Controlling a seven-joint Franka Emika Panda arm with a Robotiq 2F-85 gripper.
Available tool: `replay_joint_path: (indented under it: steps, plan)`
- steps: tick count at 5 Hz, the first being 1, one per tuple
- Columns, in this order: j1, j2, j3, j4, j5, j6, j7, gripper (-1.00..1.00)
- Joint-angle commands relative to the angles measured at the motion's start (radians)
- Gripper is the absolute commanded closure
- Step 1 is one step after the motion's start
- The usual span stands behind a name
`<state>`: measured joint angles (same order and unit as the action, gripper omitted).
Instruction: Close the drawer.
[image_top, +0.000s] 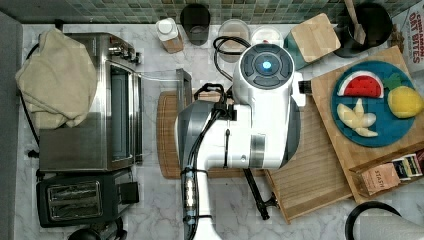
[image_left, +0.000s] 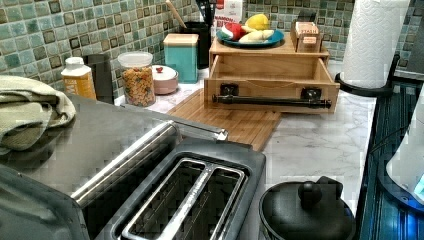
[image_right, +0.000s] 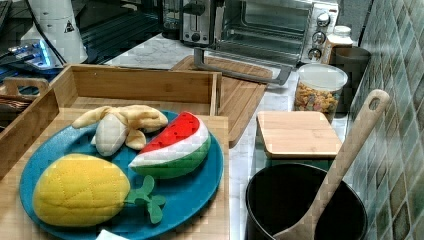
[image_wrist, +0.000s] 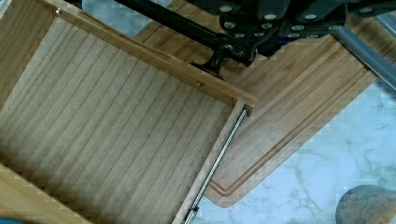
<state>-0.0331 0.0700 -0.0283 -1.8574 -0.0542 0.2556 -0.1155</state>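
One drawer (image_left: 270, 75) is standing pulled out of its box (image_left: 270, 50), its black handle (image_left: 272, 101) hanging over the cutting board (image_left: 235, 122) on the table (image_left: 320, 145), while the pincer (image_wrist: 280, 21) is hovering just beside that handle, grip impossible to tell.

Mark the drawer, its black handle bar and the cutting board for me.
drawer (image_left: 272, 66): left view, inner back wall of the open tray.
handle bar (image_left: 270, 101): left view, middle of the black bar on the drawer front.
cutting board (image_left: 235, 124): left view, bare wood in front of the drawer.
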Motion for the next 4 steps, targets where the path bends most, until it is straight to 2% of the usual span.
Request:
replay_joint_path:
  steps: [1, 2, 3, 4]
  plan:
    - [0.0, 0.0, 0.0, -0.008, -0.002, 0.007, 0.0, 1.0]
    - [-0.009, -0.019, 0.003, -0.076, 0.052, 0.049, -0.112, 1.0]
    - [0.014, -0.081, 0.029, -0.236, 0.034, 0.239, -0.227, 1.0]
    - [0.026, -0.101, 0.043, -0.305, 0.111, 0.325, -0.341, 1.0]
